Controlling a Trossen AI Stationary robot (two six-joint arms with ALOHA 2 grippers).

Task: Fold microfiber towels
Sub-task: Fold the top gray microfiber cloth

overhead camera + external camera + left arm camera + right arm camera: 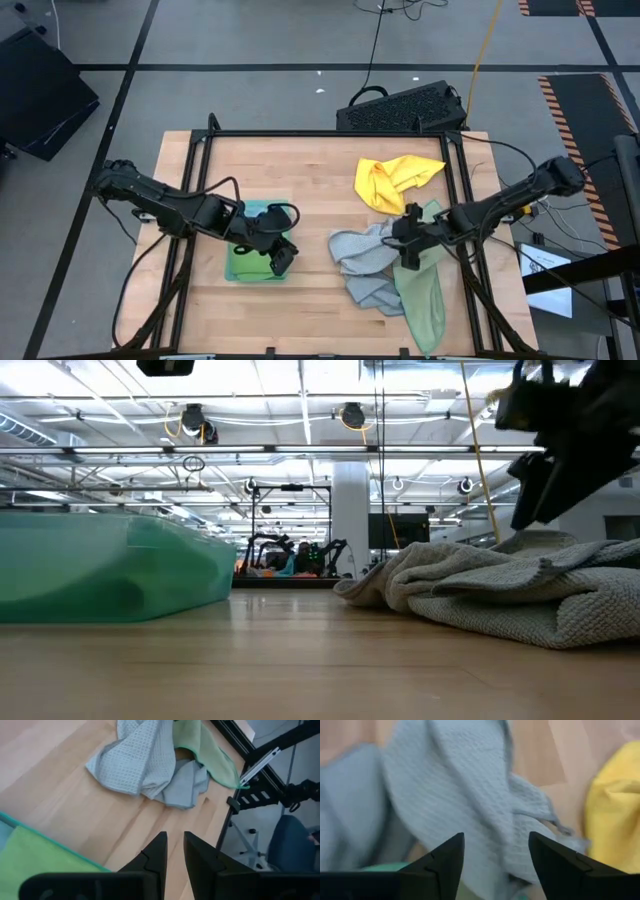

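hidden: left gripper [283,256] covers part of the bright green towel [245,263] | cut off: sage towel [423,300] near frame bottom, high view | blurred: grey towel [445,785], right wrist view | too small: figures in the far room, low view
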